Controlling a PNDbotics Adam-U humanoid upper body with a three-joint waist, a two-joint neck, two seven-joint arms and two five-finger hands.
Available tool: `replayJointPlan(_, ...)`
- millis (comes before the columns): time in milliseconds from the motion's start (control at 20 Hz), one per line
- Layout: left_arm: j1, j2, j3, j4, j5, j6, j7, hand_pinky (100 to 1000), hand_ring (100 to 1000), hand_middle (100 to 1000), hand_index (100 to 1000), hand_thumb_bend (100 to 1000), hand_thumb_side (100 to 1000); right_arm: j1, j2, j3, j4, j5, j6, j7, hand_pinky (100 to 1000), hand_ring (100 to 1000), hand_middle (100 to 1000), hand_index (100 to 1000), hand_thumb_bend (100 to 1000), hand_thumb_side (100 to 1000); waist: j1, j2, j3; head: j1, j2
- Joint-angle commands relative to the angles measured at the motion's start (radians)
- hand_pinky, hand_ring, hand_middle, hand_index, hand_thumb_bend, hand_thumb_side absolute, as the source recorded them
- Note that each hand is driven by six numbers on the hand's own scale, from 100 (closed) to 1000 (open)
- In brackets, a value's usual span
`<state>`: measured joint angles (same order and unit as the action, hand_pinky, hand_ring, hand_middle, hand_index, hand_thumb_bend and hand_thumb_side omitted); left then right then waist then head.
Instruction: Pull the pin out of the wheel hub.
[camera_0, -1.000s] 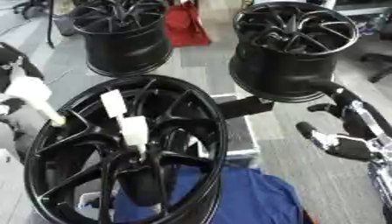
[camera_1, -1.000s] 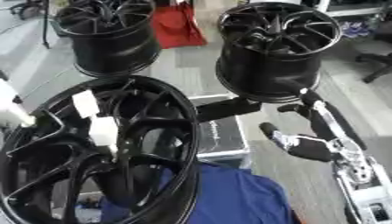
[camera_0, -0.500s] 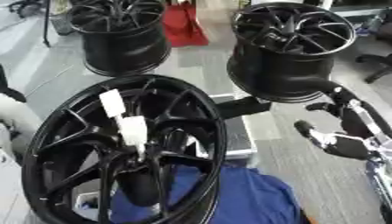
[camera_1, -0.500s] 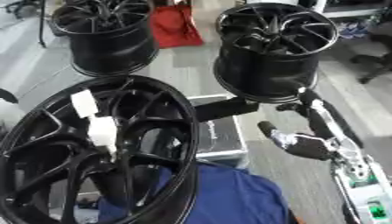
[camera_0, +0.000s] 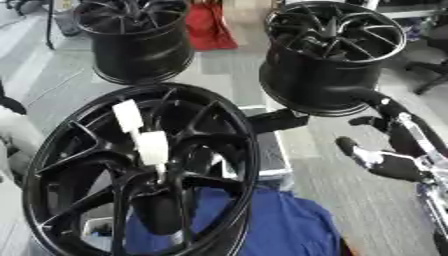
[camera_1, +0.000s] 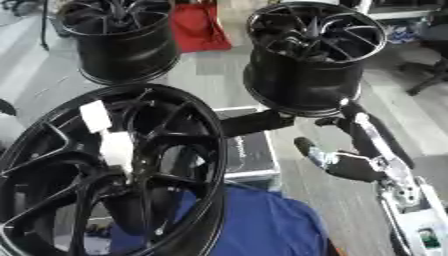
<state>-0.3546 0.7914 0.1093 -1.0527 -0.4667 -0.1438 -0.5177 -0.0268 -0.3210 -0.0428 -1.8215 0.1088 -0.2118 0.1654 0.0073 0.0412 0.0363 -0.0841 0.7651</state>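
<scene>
A big black wheel rim (camera_0: 87, 150) leans toward me at the front left. Two white pins with blocky heads stand at its hub, each on a thin shaft. My right hand (camera_0: 395, 167) hovers open to the right of the rim, fingers spread, well apart from the pins and holding nothing. Only a dark bit of my left hand (camera_0: 10, 105) shows at the left edge, beside the rim.
Two more black rims (camera_0: 136, 42) (camera_1: 311, 55) stand behind. A red thing (camera_0: 208, 25) lies between them. A blue cloth (camera_0: 267, 225) and a dark case (camera_1: 249, 150) lie under the front rim. A chair base (camera_0: 433, 70) is at the far right.
The white and dark left hand that was at the rim's left edge has drawn back to the left, almost out of view. The right hand has barely moved.
</scene>
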Motion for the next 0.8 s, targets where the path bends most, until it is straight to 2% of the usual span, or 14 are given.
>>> replayJointPlan(50, 0.011, -0.023, 0.037, -0.072, 0.139, -0.009, 0.107, 657, 685, 712, 874, 402, 486, -0.013, -0.010, -0.008, -0.013, 0.001, -0.002, -0.004, 735, 1000, 912, 932, 466, 284, 0.000, -0.005, 0.002, -0.002, 0.002)
replayJointPlan(100, 0.021, -0.044, 0.043, -0.109, 0.189, -0.015, 0.142, 648, 681, 706, 867, 356, 506, -0.014, -0.009, -0.009, -0.013, 0.001, -0.002, -0.005, 735, 1000, 912, 932, 466, 284, -0.002, -0.004, 0.002, -0.002, 0.002)
replayJointPlan(300, 0.076, -0.144, 0.067, -0.311, 0.340, -0.018, 0.286, 624, 668, 688, 853, 296, 529, -0.018, -0.003, -0.009, -0.013, -0.002, -0.002, -0.006, 734, 1000, 912, 932, 466, 282, -0.010, 0.003, 0.004, -0.003, -0.002)
replayJointPlan(550, 0.143, -0.305, 0.112, -0.561, 0.420, 0.029, 0.440, 597, 636, 655, 832, 249, 522, -0.022, 0.004, -0.010, -0.012, -0.004, -0.002, -0.008, 734, 1000, 911, 931, 466, 281, -0.017, 0.011, 0.007, -0.007, -0.005)
replayJointPlan(800, 0.194, -0.442, 0.144, -0.702, 0.467, 0.059, 0.534, 595, 632, 650, 827, 249, 520, -0.024, 0.010, -0.011, -0.011, -0.004, -0.001, -0.011, 734, 1000, 911, 931, 464, 282, -0.018, 0.013, 0.015, -0.008, -0.007)
